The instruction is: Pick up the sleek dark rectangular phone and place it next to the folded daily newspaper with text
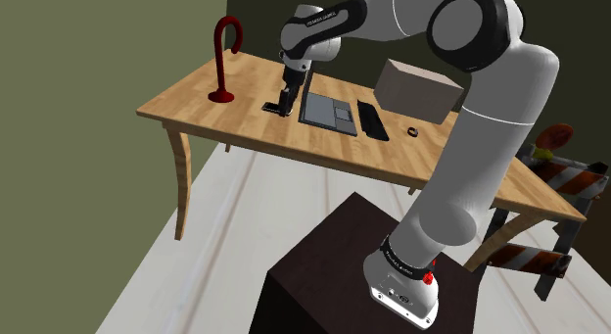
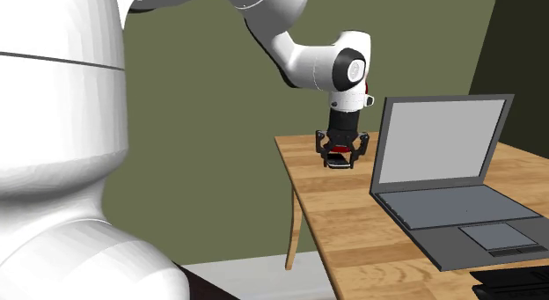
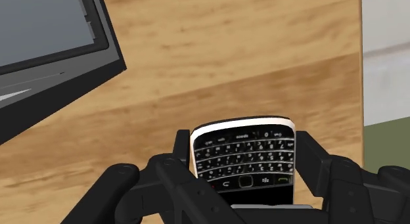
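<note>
Wrist view: grasp step, judged nearly done, with the all-black two-finger end effector [image 3: 244, 147] closed on the long edges of the black, white-rimmed rectangular keypad phone [image 3: 243, 165], low over the light wooden table [image 3: 230, 58] beside the grey open laptop [image 3: 46, 39]. Next calls for a straight lift, then a carry to the newspaper's side without tilting. Key legends too small to read; no brand legible.

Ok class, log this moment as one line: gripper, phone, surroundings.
gripper: shut on phone | phone: keypad facing wrist camera | nearby: open laptop | surface: wooden table
</note>
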You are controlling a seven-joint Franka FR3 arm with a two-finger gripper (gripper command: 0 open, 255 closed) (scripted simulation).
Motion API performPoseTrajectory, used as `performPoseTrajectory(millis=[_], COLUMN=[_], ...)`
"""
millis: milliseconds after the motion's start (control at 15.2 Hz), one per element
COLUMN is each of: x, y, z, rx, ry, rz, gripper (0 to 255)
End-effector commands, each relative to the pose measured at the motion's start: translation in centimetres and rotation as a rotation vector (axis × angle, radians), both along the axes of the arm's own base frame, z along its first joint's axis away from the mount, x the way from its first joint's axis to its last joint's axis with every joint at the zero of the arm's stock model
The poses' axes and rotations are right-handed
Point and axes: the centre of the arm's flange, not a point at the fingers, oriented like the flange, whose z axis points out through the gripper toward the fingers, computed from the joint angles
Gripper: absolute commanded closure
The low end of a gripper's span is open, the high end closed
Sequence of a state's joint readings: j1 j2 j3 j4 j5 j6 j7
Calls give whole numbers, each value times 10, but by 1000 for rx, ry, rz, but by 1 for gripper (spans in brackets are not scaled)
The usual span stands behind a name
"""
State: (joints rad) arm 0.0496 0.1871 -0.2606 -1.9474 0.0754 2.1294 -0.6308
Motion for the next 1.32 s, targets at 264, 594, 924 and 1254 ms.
performPoseTrajectory(millis=[264, 594, 924, 1254], x=[0, -9, -57, -105], y=[-1, -10, -55, -101], z=[33, 49, 49, 49], rx=[0, 0, 0, 0], ry=[0, 0, 0, 0], rz=[0, 0, 0, 0], gripper=[255, 255, 255, 255])
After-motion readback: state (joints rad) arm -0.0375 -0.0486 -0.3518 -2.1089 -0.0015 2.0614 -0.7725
